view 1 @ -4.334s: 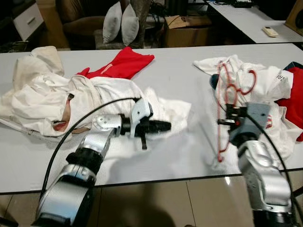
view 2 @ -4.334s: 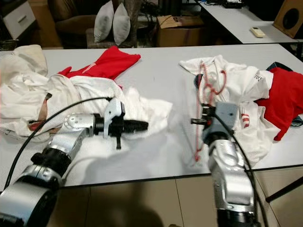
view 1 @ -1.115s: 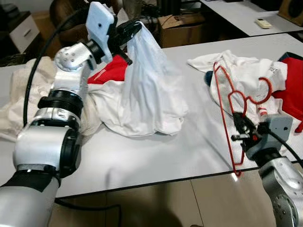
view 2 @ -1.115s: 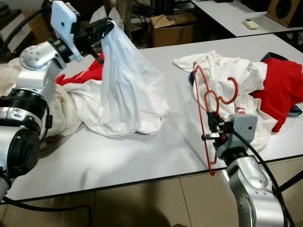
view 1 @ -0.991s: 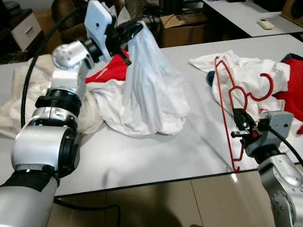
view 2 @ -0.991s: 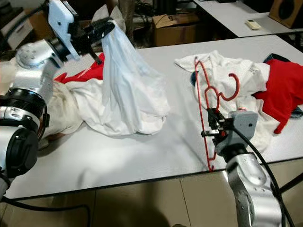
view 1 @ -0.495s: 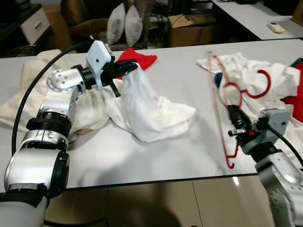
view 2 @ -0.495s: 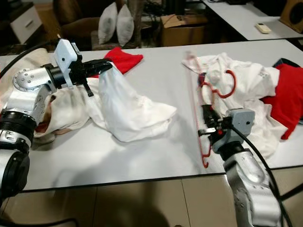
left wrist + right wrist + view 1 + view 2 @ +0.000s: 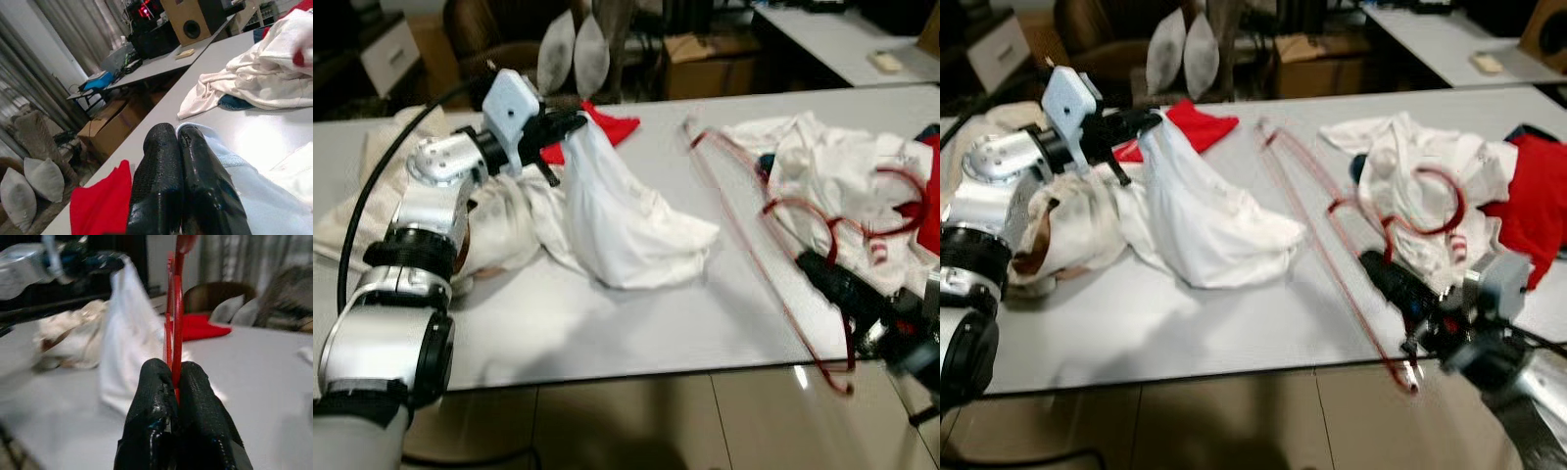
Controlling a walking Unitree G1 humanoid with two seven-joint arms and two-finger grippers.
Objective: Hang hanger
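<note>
At the near right edge of the grey worktop [image 9: 636, 323], the right gripper [image 9: 847, 286] has its jaws clamped on the thin red wire hanger [image 9: 744, 230], which slants far-left toward the white cloth garment [image 9: 617, 220]. The left gripper [image 9: 570, 123] pinches that garment's top, jaws together, lifting it — hold it high and taut, I judge, and steer the hanger's far tip into the opening.

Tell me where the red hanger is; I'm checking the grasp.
The red hanger is pinched in the right gripper over the table's right half, stretching toward the white garment that the left gripper holds up.
</note>
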